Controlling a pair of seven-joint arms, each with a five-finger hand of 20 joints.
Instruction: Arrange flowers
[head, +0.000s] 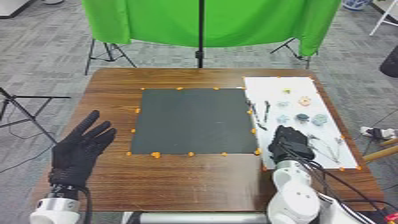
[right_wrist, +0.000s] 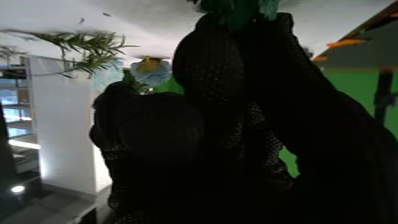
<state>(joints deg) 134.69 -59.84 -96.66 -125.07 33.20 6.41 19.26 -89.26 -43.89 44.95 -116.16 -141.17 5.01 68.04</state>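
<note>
My left hand (head: 82, 150) rests above the table's left side in the head view, its fingers straight. In that view my right hand (head: 291, 144) is over the lower left part of the white sheet (head: 266, 86), just below a pale blue flower (head: 282, 119). Near it lie a dark blue flower (head: 302, 117) and a blue-grey one (head: 320, 119); farther up are an orange one (head: 305, 101) and a yellow one (head: 287, 91). In the right wrist view, blue-green foliage (right_wrist: 233, 9) is right at my right hand (right_wrist: 213, 75), and a blue flower with a yellow centre (right_wrist: 151, 72) stands beyond.
A dark square mat (head: 194, 121), bordered by orange tape marks, covers the middle of the brown table (head: 195, 180). Dark stems (head: 266, 110) lie on the sheet's left side, thin green sprigs (head: 336, 147) on its lower right. A green cloth (head: 258, 25) hangs behind the table.
</note>
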